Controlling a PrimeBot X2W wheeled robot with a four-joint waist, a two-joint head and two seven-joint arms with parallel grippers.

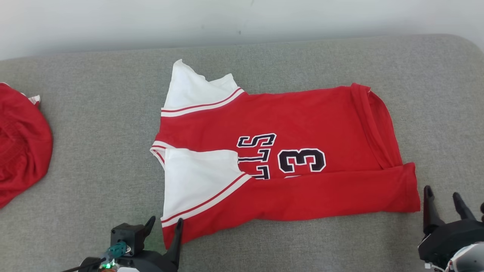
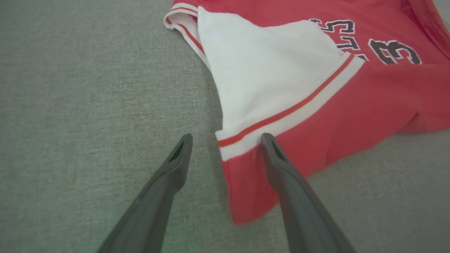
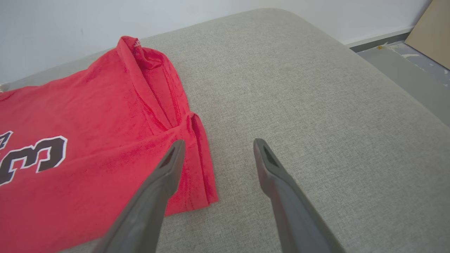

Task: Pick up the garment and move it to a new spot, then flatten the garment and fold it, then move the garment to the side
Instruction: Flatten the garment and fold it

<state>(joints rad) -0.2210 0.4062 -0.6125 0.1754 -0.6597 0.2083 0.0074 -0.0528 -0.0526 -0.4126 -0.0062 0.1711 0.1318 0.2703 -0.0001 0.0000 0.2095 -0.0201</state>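
The garment (image 1: 302,124) is a red jersey with white sleeves and a dark number 3. It lies sideways on the grey cushion, its near long edge folded up over the print. My left gripper (image 1: 165,224) is open at the jersey's near left corner; in the left wrist view the garment (image 2: 281,70) has its red and white hem between the fingers of the left gripper (image 2: 226,138). My right gripper (image 1: 442,194) is open just off the near right corner. In the right wrist view the garment (image 3: 88,140) lies left of the right gripper (image 3: 216,144), one finger over its edge.
A second red cloth (image 1: 20,139) lies bunched at the left edge of the grey cushion (image 1: 94,151). A pale wall (image 1: 113,22) runs behind the cushion. The cushion's rounded right end (image 3: 351,88) drops to a grey floor (image 3: 404,63) with a tan board (image 3: 434,31).
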